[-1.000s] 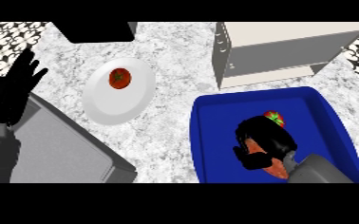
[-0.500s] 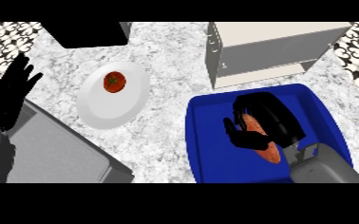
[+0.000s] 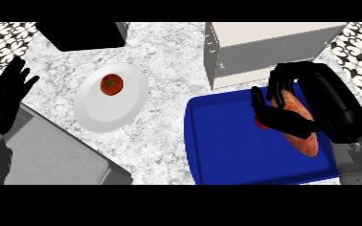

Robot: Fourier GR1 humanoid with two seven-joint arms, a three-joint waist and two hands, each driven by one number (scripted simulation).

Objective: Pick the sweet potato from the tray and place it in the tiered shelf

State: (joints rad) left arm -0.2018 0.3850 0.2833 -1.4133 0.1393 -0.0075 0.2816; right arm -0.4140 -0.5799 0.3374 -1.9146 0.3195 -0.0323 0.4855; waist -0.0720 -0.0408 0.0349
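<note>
**Potato in the right hand, above the tray**

Potato (image 3: 300, 127): in your one view, from the head, you see it orange and long, lying aslant with its upper end toward the shelf and its lower end toward the tray's near right corner. Your right hand (image 3: 318, 106) has its fingers and thumb curled round it, the thumb crossing its left side and the fingers arched over its upper end. It shows over the right part of the blue tray (image 3: 226, 148); you cannot tell whether it touches the tray floor. A small red thing peeks out at the thumb, too hidden to name.

The shelf (image 3: 272, 50), pale with grey sides, stands just beyond the tray's far edge.

Your left hand (image 3: 16, 92) rests at the left edge, fingers straight and spread, holding nothing.

Left of the tray lies a white plate (image 3: 106, 112) with a tomato (image 3: 111, 84) on it. A grey slab (image 3: 50, 158) fills the near left corner, and a black box (image 3: 81, 34) sits at the far left.
</note>
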